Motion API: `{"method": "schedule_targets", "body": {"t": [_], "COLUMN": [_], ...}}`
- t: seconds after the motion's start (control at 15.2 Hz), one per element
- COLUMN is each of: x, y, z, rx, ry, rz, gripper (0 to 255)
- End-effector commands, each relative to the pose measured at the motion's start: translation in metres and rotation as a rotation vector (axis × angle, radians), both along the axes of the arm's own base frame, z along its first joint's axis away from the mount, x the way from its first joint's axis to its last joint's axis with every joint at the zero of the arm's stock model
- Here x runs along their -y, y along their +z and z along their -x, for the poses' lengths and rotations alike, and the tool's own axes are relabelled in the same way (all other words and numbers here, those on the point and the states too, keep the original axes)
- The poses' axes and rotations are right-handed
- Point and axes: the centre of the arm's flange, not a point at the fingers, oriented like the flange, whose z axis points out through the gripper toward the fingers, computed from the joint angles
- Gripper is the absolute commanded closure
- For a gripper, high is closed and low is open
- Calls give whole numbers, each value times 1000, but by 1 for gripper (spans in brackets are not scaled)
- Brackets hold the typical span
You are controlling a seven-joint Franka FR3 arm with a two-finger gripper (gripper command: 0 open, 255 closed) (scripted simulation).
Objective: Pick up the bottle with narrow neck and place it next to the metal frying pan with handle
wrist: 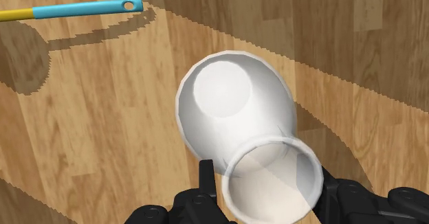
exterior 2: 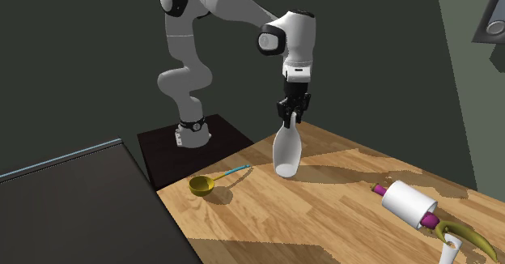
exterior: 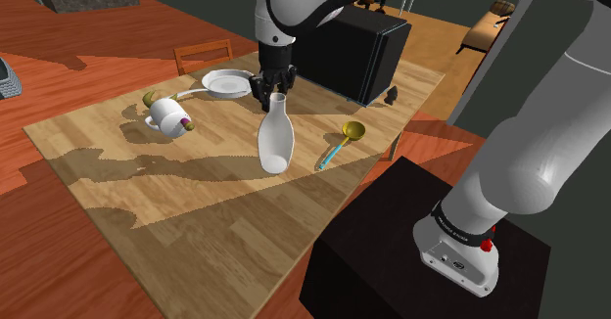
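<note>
The black gripper's open fingers are around the narrow neck of a white bottle point(exterior: 276, 139), which stands on the wooden table point(exterior: 147, 190) at centre frame. In the wrist view, its fingers point(wrist: 206, 181) flank the bottle's open mouth. The shoulder view adds a pale frying pan point(exterior: 227, 83) just upper left of the gripper, apart from the bottle. A white mug point(exterior: 168, 117) lies further left, and a yellow ladle point(exterior: 343, 141) with a blue handle lies to the right.
</note>
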Motion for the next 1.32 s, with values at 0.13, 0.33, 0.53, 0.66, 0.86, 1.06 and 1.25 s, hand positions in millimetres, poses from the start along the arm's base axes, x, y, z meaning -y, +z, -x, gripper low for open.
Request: {"method": "schedule_targets", "body": {"t": [0.13, 0.33, 0.53, 0.66, 0.86, 1.06, 1.25], "x": [0, 0, 0, 0, 0, 0, 0], "y": [-1, 5, 21, 31, 47, 63, 79], "z": [0, 0, 0, 0, 0, 0, 0], "rx": [-1, -1, -1, -1, -1, -1, -1], "ry": [0, 0, 0, 0, 0, 0, 0], "rz": [0, 0, 0, 0, 0, 0, 0], "gripper": [255, 255, 255, 255, 255, 255, 255]}}
